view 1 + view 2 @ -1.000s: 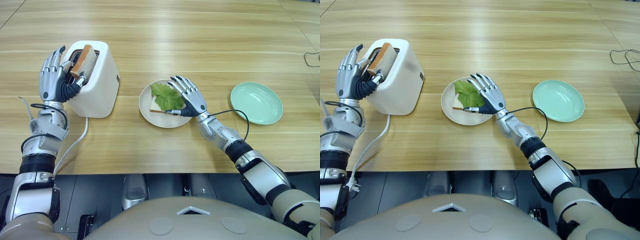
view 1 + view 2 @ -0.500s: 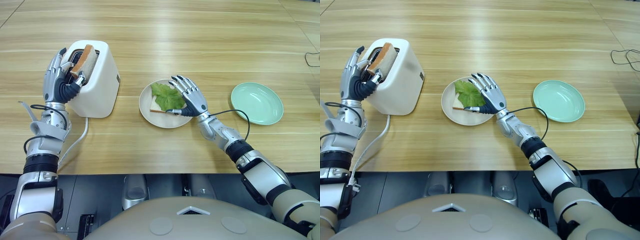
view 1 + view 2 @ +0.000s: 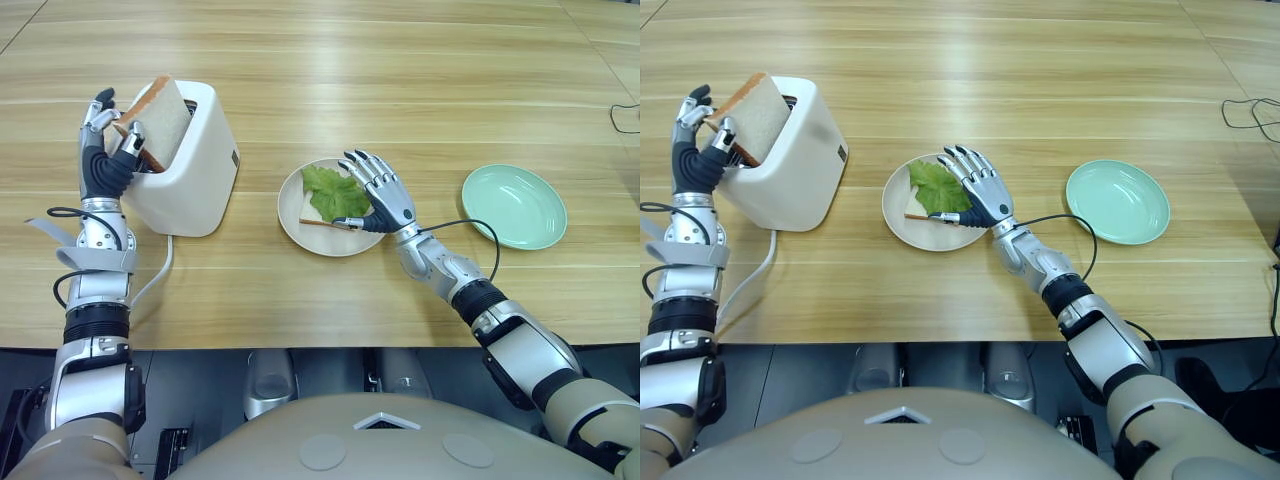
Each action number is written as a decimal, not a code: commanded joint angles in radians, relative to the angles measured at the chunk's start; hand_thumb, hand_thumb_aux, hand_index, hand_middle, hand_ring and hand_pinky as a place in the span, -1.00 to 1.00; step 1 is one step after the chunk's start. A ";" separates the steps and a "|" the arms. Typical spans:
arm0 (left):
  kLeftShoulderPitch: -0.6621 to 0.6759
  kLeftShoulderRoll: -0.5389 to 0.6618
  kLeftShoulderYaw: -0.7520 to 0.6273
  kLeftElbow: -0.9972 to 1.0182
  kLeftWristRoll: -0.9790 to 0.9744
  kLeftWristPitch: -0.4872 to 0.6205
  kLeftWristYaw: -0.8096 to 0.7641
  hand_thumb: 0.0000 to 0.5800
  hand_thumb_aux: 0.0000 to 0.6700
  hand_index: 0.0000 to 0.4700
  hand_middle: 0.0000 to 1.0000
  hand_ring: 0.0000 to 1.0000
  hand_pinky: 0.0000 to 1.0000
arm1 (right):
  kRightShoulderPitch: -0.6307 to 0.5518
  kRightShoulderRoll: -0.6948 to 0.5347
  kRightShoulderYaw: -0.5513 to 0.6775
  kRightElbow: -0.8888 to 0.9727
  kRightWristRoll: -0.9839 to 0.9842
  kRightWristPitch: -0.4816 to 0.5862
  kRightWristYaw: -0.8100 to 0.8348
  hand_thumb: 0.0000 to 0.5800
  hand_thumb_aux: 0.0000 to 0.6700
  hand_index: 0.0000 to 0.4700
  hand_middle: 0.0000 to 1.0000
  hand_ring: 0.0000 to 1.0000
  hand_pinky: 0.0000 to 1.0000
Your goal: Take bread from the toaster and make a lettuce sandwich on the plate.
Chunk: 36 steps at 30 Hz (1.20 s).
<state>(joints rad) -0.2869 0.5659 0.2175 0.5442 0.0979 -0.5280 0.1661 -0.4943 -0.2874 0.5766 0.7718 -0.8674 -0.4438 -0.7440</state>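
Observation:
A white toaster [image 3: 195, 170] stands at the left of the wooden table. My left hand [image 3: 103, 153] is closing on a slice of bread [image 3: 160, 122], which is raised most of the way out of the toaster's slot and tilted. On the beige plate [image 3: 330, 237] in the middle lies another bread slice [image 3: 312, 209] with a green lettuce leaf [image 3: 330, 190] on top. My right hand [image 3: 380, 195] rests open at the plate's right side, its fingers spread over the lettuce.
An empty green plate [image 3: 513, 206] sits to the right of the beige one. The toaster's white cord [image 3: 150, 285] runs down toward the table's front edge. A black cable [image 3: 1245, 110] lies at the far right.
My left hand has lifted the bread slice further out of the toaster's slot and shifted a little left. The right hand stays over the lettuce.

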 commanded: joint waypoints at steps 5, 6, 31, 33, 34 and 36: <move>-0.029 -0.036 0.077 -0.071 -0.149 0.052 -0.086 1.00 1.00 0.96 -0.07 -0.07 -0.07 | 0.008 -0.005 -0.008 0.013 0.007 -0.001 0.001 -1.00 -1.00 -1.00 -1.00 -1.00 -1.00; -0.032 -0.042 0.087 -0.078 -0.167 0.063 -0.094 1.00 1.00 0.96 -0.07 -0.07 -0.07 | 0.008 -0.005 -0.008 0.014 0.007 -0.001 0.001 -1.00 -1.00 -1.00 -1.00 -1.00 -1.00; -0.073 -0.254 0.047 -0.396 -0.392 0.319 -0.280 1.00 1.00 0.96 0.47 0.47 0.47 | 0.043 -0.079 -0.125 -0.018 0.101 -0.032 -0.007 -1.00 -1.00 -1.00 -1.00 -1.00 -1.00; -0.073 -0.291 0.003 -0.400 -0.377 0.330 -0.296 1.00 1.00 0.96 0.47 0.47 0.47 | 0.057 -0.098 -0.152 -0.033 0.121 -0.039 -0.005 -1.00 -1.00 -1.00 -1.00 -1.00 -1.00; -0.072 -0.305 -0.017 -0.398 -0.368 0.334 -0.306 1.00 1.00 0.96 0.47 0.47 0.47 | 0.064 -0.107 -0.166 -0.041 0.132 -0.043 -0.004 -1.00 -1.00 -1.00 -1.00 -1.00 -1.00; -0.071 -0.330 -0.061 -0.381 -0.343 0.330 -0.333 1.00 1.00 0.96 0.45 0.45 0.45 | 0.080 -0.128 -0.201 -0.060 0.156 -0.052 -0.003 -1.00 -1.00 -1.00 -1.00 -1.00 -1.00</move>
<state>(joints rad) -0.3549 0.2476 0.1995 0.1542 -0.2742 -0.2081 -0.1403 -0.4317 -0.3950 0.4125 0.7346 -0.7398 -0.4860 -0.7545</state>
